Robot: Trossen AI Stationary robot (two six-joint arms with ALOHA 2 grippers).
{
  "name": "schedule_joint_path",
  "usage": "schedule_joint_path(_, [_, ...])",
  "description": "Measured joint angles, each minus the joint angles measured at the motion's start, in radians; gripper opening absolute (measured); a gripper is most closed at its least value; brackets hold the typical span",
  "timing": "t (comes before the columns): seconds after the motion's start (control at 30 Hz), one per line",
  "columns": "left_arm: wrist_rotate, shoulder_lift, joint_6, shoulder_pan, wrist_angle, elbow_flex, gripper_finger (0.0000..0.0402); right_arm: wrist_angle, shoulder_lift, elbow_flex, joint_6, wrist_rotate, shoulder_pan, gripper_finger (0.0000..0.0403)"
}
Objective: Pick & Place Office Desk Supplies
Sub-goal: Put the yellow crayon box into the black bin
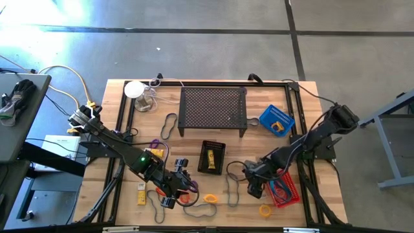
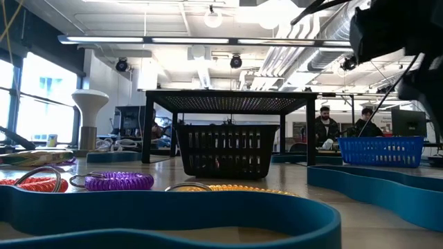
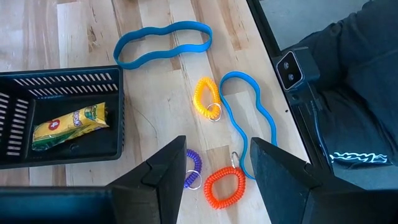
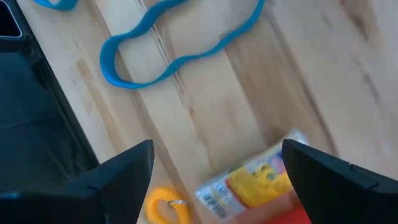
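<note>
Taking the black mesh basket (image 1: 211,157) as the landmark, a yellow packet (image 1: 141,193) is lying well to its left on the wooden table (image 1: 194,133). The left gripper (image 1: 173,192) is hovering high just left of the basket's near corner, its 2 fingers standing apart with nothing between them; in the left wrist view an orange coil ring (image 3: 225,187) and a purple coil ring (image 3: 193,169) are lying beneath the fingers, apart from them. A yellow coil ring (image 3: 208,98) is resting on the near side of the basket, between 2 blue band loops (image 3: 163,43). Inside the basket itself 1 yellow packet (image 3: 69,124) is lying flat. To the basket's right, the right gripper (image 1: 253,182) is hanging over the table with its fingers spread wide and empty; its wrist view is showing another blue loop (image 4: 180,43) on the wood, a yellow packet (image 4: 256,180) and a yellow ring (image 4: 164,205) below. Beside that gripper, further right of the basket, the red basket (image 1: 284,189) is sitting, and the blue basket (image 1: 277,120) is standing beyond it, next to the black perforated stand (image 1: 213,108).
</note>
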Motion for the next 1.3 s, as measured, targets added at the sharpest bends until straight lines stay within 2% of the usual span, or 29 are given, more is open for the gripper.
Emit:
schedule_joint_path(0.2, [0.0,0.0,0.0,0.0,0.0,-0.001,0.0173,-0.022,0.0,0.0,0.071,0.001,0.028,0.034])
schedule_joint_path(0.53, [0.0,0.0,0.0,0.0,0.0,-0.001,0.0173,-0.173,0.0,0.0,0.187,0.004,0.036,0.034])
schedule_joint_path(0.67, [0.0,0.0,0.0,0.0,0.0,-0.001,0.0173,-0.157,0.0,-0.001,0.242,0.011,0.033,0.034])
schedule_joint_path(1.1, [0.0,0.0,0.001,-0.003,-0.001,-0.001,0.0173,-0.078,-0.001,-0.001,0.223,0.048,0.083,0.034])
schedule_joint_path(1.3, [0.0,0.0,0.001,-0.003,-0.001,-0.001,0.0173,-0.11,-0.001,-0.001,0.33,0.083,0.099,0.034])
